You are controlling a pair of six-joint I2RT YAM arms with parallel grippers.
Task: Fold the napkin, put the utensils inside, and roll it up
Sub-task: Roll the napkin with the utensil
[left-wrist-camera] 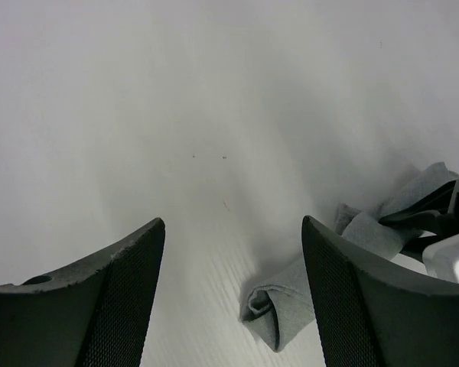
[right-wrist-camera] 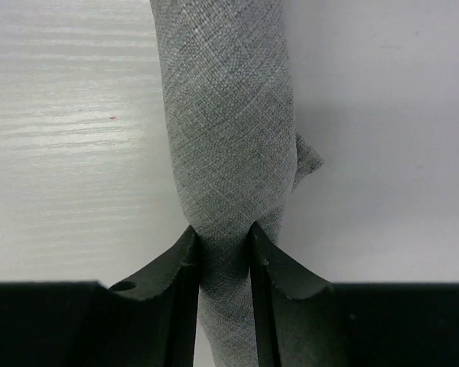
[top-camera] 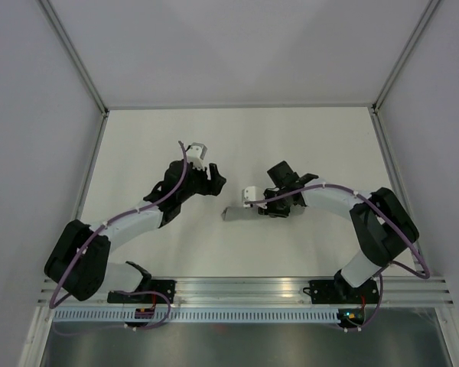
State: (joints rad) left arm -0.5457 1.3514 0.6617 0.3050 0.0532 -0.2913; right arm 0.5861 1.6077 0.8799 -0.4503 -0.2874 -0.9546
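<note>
- Overhead first: shows the napkin (top-camera: 237, 214) as a short grey roll lying on the white desk (top-camera: 237, 145), between the two arms and nearer the right one.
- Puts the right end effector (top-camera: 269, 206) over the roll's middle. Hides the fingers and that part of the cloth under the black wrist, so cannot tell the grip from up there.
- Places the left end effector (top-camera: 216, 182) near the roll's left end, apart from it, and too small to read its spread.
- Left wrist next: finds the left end effector (left-wrist-camera: 231, 223) spread wide, with bare desk (left-wrist-camera: 176, 115) and the napkin's end showing between the fingers (left-wrist-camera: 99, 306).
- Catches the napkin (left-wrist-camera: 279, 310) at lower right, rolled end towards the camera, partly cut off behind one finger. Leaves the inside of the roll too dark to make out.
- Glimpses the right end effector (left-wrist-camera: 432, 218) at the right edge, cropped and blurred.
- Right wrist last: has the right end effector (right-wrist-camera: 222, 245) pinching the napkin (right-wrist-camera: 229, 115), with fingers (right-wrist-camera: 172, 267) pressed into the cloth on both sides.
- Runs the roll straight away from the camera and out past the top edge, far end cut off, with a small corner of cloth poking out on the right.
</note>
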